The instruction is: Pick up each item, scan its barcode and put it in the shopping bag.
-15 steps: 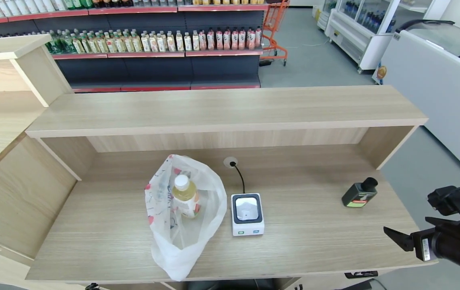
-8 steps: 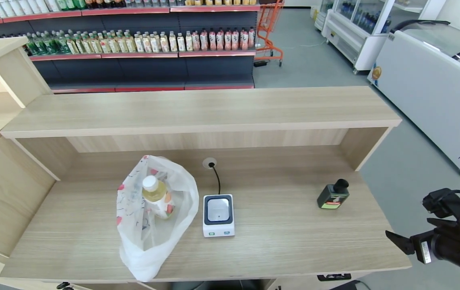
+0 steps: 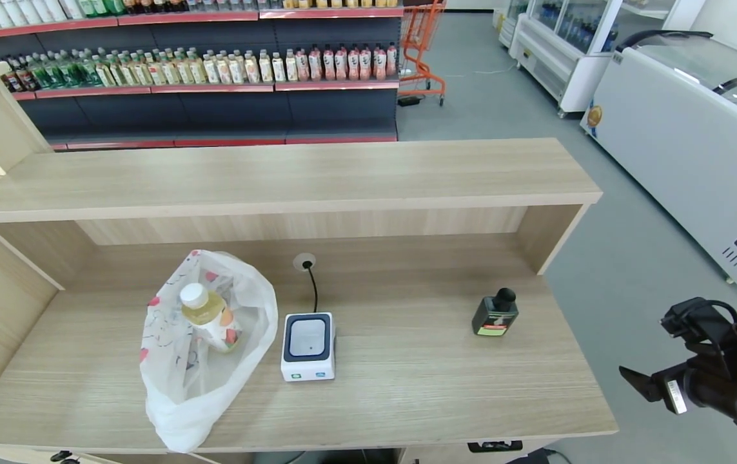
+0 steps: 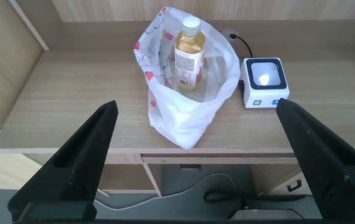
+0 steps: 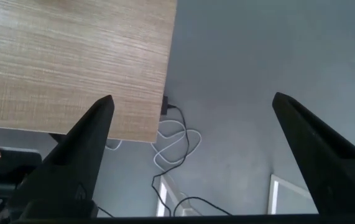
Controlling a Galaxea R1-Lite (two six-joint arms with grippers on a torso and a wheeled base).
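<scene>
Off past the tabletop (image 3: 407, 399) edge, the right end effector (image 5: 193, 102) hangs empty, fingers spread, with the dark bottle (image 3: 494, 314) well away toward its left. A reach from here could clip the tabletop's corner or knock the bottle aside.

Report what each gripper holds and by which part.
Nothing is held. The left gripper and the right gripper both have jaws open and empty; the dark bottle stands untouched on the counter.

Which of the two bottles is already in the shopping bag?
The white-capped yellow bottle; the dark black-capped bottle stands alone on the counter.
</scene>
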